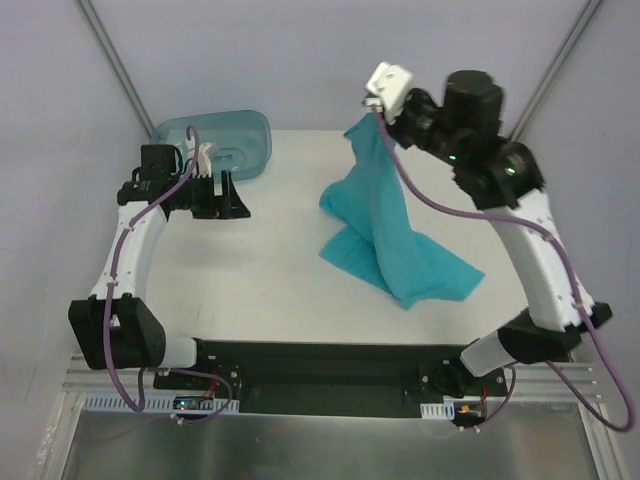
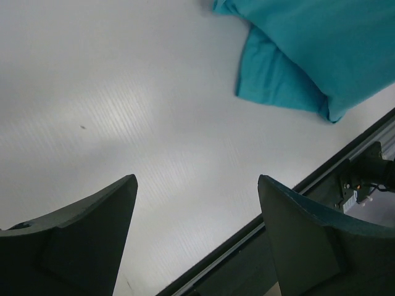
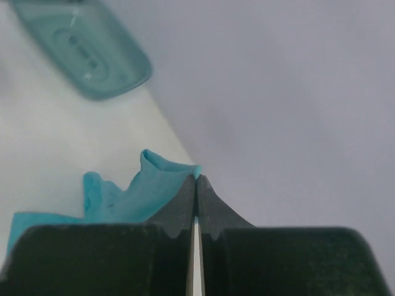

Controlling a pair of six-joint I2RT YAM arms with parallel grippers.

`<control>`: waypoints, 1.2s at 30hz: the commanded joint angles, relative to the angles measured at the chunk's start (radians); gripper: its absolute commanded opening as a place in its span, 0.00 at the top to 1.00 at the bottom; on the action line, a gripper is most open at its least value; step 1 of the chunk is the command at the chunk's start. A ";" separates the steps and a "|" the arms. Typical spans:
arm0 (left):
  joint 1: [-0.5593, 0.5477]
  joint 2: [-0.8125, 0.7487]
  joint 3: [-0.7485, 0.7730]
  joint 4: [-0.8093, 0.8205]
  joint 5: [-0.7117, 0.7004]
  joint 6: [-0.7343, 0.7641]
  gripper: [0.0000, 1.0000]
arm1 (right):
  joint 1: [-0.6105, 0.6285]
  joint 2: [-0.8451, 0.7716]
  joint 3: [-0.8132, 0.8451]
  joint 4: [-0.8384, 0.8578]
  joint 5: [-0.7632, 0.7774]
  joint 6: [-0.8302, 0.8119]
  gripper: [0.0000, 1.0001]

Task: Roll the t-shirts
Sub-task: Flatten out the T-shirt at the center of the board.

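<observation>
The teal t-shirt (image 1: 385, 220) hangs from my right gripper (image 1: 372, 112), which is raised at the back of the table and shut on an edge of the cloth. Its lower part lies crumpled on the white table (image 1: 270, 270). In the right wrist view the shirt (image 3: 133, 191) bunches left of my closed gripper (image 3: 197, 179). My left gripper (image 1: 222, 190) is open and empty at the left, above bare table. In the left wrist view the left gripper (image 2: 197, 185) shows wide apart, with the shirt (image 2: 308, 55) at the top right.
A translucent blue-green plastic tub (image 1: 225, 140) lies at the back left, just behind my left gripper; it also shows in the right wrist view (image 3: 80, 49). A black rail (image 1: 320, 365) runs along the table's near edge. Grey walls enclose the table.
</observation>
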 commanded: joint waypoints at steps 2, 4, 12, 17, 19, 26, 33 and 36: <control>-0.059 0.106 0.172 0.007 0.008 0.049 0.21 | -0.052 -0.182 -0.012 0.087 0.127 0.110 0.99; -0.080 0.141 0.215 0.009 0.002 0.058 0.20 | -0.086 -0.238 -0.055 0.070 0.185 0.117 0.99; -0.243 0.319 0.321 0.007 -0.095 0.090 0.20 | -0.284 -0.541 -0.494 0.016 0.254 0.103 0.99; -0.303 0.520 0.431 -0.001 -0.190 0.105 0.23 | -0.485 -0.571 -0.784 -0.002 0.201 0.206 0.99; -0.313 0.598 0.478 -0.008 -0.205 0.128 0.26 | -0.549 -0.536 -0.803 -0.025 0.164 0.232 0.99; -0.385 0.778 0.647 -0.016 -0.240 0.144 0.30 | -0.614 -0.451 -0.837 -0.038 0.067 0.284 0.99; -0.407 0.885 0.722 -0.019 -0.363 0.134 0.38 | -0.620 -0.424 -0.834 -0.042 0.038 0.291 0.99; -0.407 0.930 0.755 -0.018 -0.353 0.150 0.40 | -0.622 -0.413 -0.839 -0.045 0.035 0.289 0.99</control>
